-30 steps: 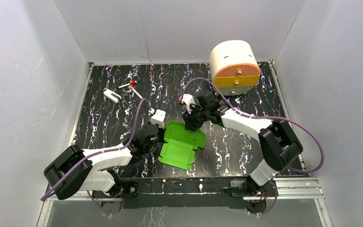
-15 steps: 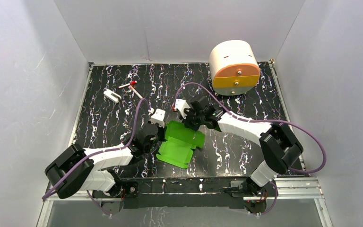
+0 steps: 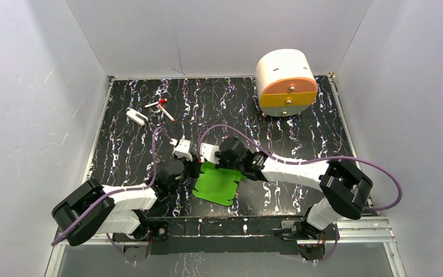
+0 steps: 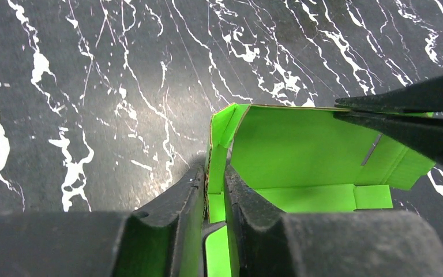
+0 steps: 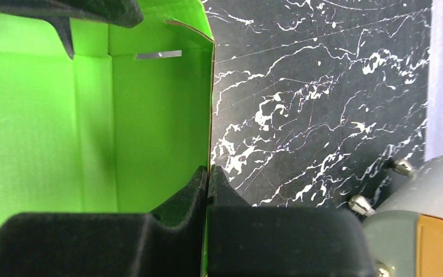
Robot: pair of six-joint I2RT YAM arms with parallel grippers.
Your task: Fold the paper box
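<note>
- Here, the bright green thin-card paper box (image 3: 216, 186) lies on the black, white-veined marble-patterned table top (image 3: 300, 115), at the near middle, between the two arms' tools.
- It is partly folded: one panel lies flat, while the far panel and a left side flap stand up.
- The left gripper (image 3: 194, 169) reaches the box's left side. In its wrist view its black fingers (image 4: 187, 202) stand either side of the upright side flap with a narrow gap. They do not pinch the flap.
- The right gripper (image 3: 218, 165) meets the box's far edge. In its wrist view its jaws are clamped on the raised panel's edge (image 5: 209, 170).
- A cream-and-orange rounded drawer unit (image 3: 285, 78) stands at the far right, well apart from the box.
- A small white block (image 3: 136, 117) lies far left.
</note>
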